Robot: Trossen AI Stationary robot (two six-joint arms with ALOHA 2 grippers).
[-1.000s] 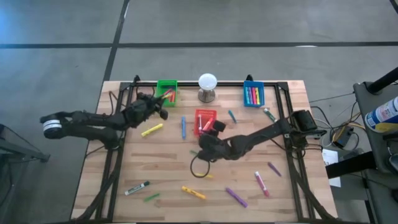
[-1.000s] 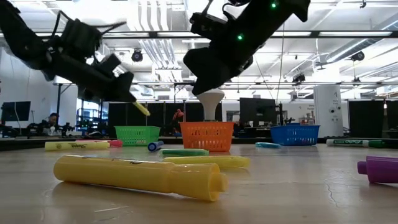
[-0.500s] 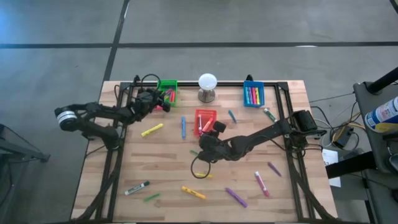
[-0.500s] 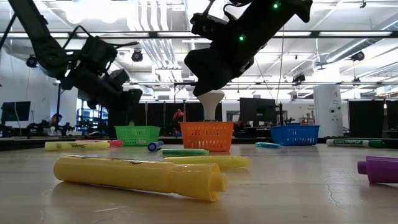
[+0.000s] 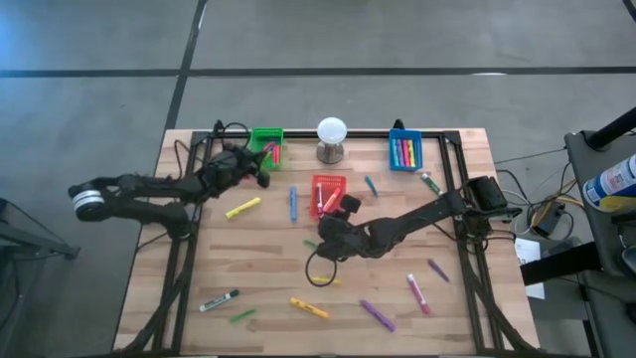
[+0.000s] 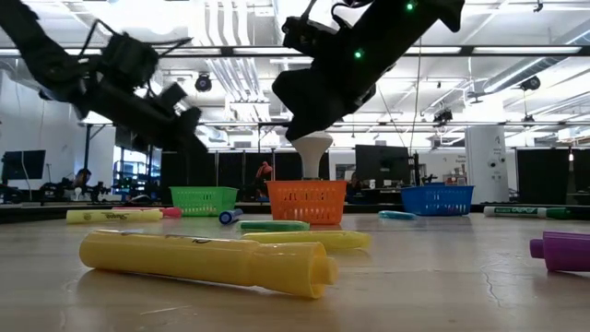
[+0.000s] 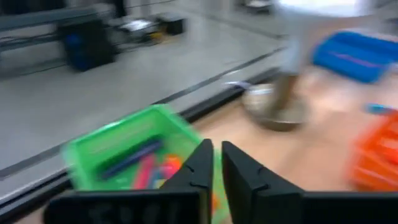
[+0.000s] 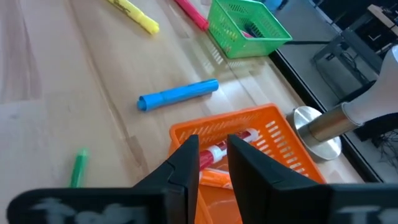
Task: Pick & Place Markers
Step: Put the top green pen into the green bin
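Several markers lie flat on the wooden table: a yellow one (image 5: pixel 242 208), a blue one (image 5: pixel 293 203), a white-and-black one (image 5: pixel 219 300), a purple one (image 5: pixel 378 315) and a pink one (image 5: pixel 418 293). More lie in the green bin (image 5: pixel 266 145), the red bin (image 5: pixel 328 192) and the blue bin (image 5: pixel 404 149). My left gripper (image 5: pixel 260 172) hangs shut and empty just short of the green bin (image 7: pixel 134 146). My right gripper (image 5: pixel 343 203) hovers open over the red bin's near edge (image 8: pixel 230 121), well above it in the low view (image 6: pixel 304 101). A red-and-white marker (image 8: pixel 214 152) shows in the bin between its fingers.
A white ball on a grey stand (image 5: pixel 331 138) sits between the green and blue bins at the far edge. A black cable loop (image 5: pixel 318 267) sticks out from my right gripper's wrist. A black frame runs along the table's left, right and far sides. A big yellow marker (image 6: pixel 207 261) lies near the low camera.
My left gripper went toward the far edge to the green bin, then drew back toward the near edge. The small yellowish thing at its fingertips a second ago no longer shows. My right gripper has kept still.
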